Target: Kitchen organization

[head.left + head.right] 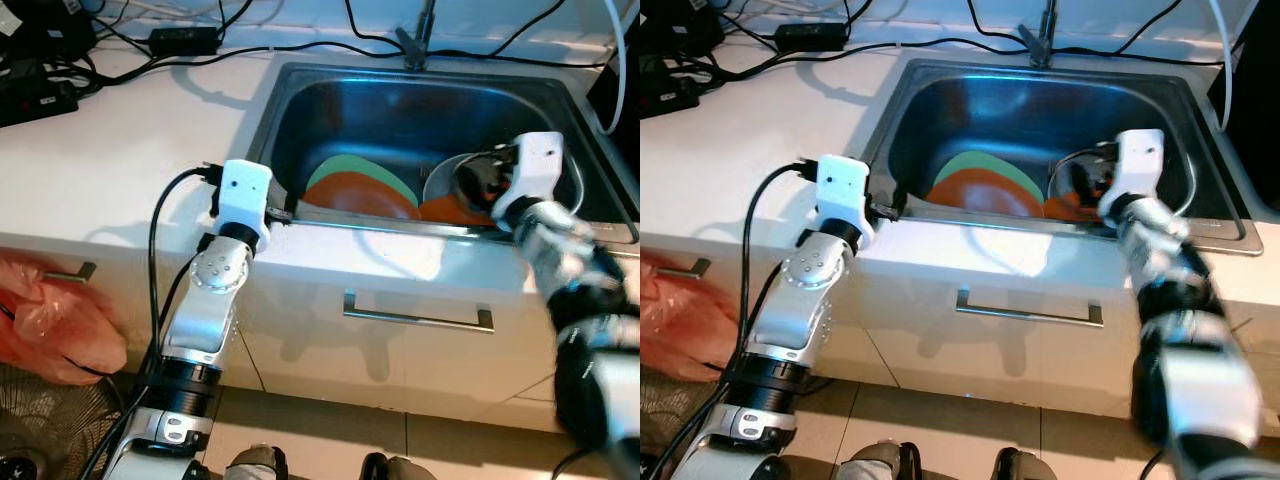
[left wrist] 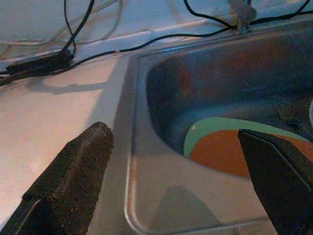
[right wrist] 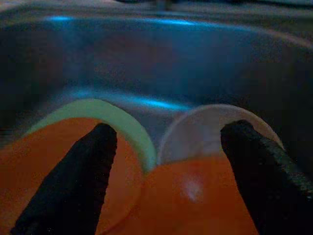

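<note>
1. Progress so far: pretty much nothing is sorted yet, as far as I can tell. All the plates are still down in the sink (image 1: 300,105), and nothing from it is out on the worktop (image 1: 120,170).
2. What's in there: a green plate (image 1: 352,167) at the bottom, an orange plate (image 1: 355,195) lying on top of it, a second orange plate (image 3: 195,196) overlapping that one, and a white plate (image 3: 200,129) peeking out behind it.
3. My right gripper (image 3: 166,142) is over the sink at about rim height, well above the plates. Fingers spread wide, holding nothing.
4. My left gripper (image 2: 181,161) is parked at the sink's front left corner, over the rim. Also wide open and empty.
5. The plates look flat, smooth and thin, lying nearly flush on each other, so I'd guess getting a finger under an edge will be fiddly.
6. Left to do: basically everything, so grab each plate and get it out.
</note>
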You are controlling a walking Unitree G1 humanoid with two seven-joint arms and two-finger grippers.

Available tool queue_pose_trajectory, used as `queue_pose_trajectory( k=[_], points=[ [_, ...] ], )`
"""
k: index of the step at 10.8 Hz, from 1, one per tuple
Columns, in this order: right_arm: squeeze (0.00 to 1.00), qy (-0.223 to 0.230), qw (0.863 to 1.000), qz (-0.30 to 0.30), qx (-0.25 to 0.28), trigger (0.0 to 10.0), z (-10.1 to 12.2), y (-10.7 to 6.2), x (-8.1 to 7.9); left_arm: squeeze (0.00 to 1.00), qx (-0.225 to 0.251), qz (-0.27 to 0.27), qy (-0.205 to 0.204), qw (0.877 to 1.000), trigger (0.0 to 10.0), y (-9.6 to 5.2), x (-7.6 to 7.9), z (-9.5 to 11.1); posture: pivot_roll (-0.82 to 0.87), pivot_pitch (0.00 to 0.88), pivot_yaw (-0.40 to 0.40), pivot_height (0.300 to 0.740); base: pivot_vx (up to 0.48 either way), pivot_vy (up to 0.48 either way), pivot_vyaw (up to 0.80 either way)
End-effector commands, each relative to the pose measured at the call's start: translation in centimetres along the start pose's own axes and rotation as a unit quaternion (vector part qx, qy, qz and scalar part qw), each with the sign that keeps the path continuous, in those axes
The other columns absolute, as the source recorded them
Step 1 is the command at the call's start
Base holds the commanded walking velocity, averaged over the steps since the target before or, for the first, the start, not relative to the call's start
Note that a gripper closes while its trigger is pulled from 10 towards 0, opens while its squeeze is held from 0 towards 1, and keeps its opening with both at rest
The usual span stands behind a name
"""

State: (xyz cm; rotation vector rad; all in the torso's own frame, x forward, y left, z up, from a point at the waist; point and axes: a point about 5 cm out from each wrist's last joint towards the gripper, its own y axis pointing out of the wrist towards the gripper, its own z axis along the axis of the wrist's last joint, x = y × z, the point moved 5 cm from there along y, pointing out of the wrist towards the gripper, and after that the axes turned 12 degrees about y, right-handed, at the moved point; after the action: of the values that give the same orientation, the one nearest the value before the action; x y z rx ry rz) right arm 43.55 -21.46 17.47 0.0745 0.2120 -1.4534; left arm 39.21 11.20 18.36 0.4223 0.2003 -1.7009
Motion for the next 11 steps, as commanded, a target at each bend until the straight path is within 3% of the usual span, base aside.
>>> queue_pose_trajectory(
  k=[1,4,8,11],
  points=[
    [0.00,-0.006,1.000,0.008,0.006,10.0,0.3,-0.2,-0.4,0.00,0.006,0.017,0.003,1.000,10.0,-0.2,-0.9,0.4,0.04,0.089,0.005,0.740,0.000,0.000,0.00],
    [0.00,-0.016,0.999,0.017,0.028,10.0,0.6,-1.4,-1.4,0.00,0.011,0.029,-0.013,0.999,10.0,-0.2,-1.9,0.8,0.04,0.079,0.007,0.740,0.000,-0.356,0.00],
    [0.00,-0.008,1.000,0.020,0.012,10.0,-0.3,-2.2,-2.1,0.00,0.002,0.049,-0.017,0.999,10.0,-0.1,-3.2,0.3,0.03,0.068,0.002,0.740,0.000,-0.403,0.00],
    [0.00,-0.007,1.000,0.015,0.010,10.0,-0.5,-2.5,-2.0,0.00,0.000,0.066,-0.023,0.998,10.0,0.0,-3.8,0.0,0.03,0.063,-0.002,0.740,0.000,-0.091,0.00]
  ],
)
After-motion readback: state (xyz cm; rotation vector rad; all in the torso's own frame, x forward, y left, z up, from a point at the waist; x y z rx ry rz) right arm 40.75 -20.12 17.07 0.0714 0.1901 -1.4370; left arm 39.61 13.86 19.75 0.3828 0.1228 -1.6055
